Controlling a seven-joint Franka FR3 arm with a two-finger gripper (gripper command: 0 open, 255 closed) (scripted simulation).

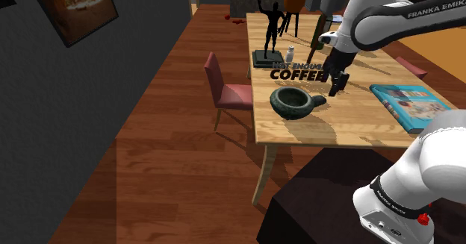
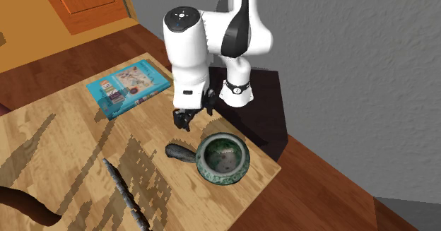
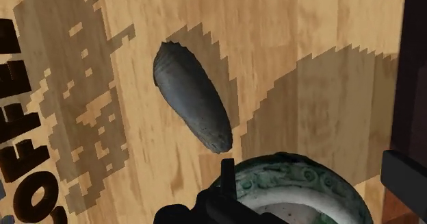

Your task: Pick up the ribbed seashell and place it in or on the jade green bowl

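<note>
Shoulder view, left to right: framed picture (image 1: 75, 4) on a dark wall, red chair (image 1: 228, 93) at the wooden worktop (image 1: 351, 127), black figurine (image 1: 270, 27), "COFFEE" lettering (image 1: 297, 74), dark green bowl (image 1: 291, 102), ribbed seashell (image 1: 318, 101) just beside the bowl's right rim, black gripper (image 1: 334, 89) above and slightly right of the shell, blue book (image 1: 411, 104) furthest right.

Second exterior view, left to right: dark rod-like thing (image 2: 124, 191) lying on the worktop, the book (image 2: 131, 87) beyond it, then the shell (image 2: 179, 151) flat on the wood, one end close against the bowl (image 2: 222, 159). Gripper (image 2: 184, 123) poised over the shell, clear of it, not touching. Jaws: open or closed cannot be told from any view.

Wrist view: lettering at one edge, dark grey shell (image 3: 191, 106) lying slantwise ahead of the gripper, ribs and a scalloped far end plain here, unlike in the other two. Nearer end of the shell just short of the bowl's mottled green rim (image 3: 321, 178); pale bowl interior shown here too. Figurine and chair from the shoulder side, rod-like thing from the second exterior side.
</note>
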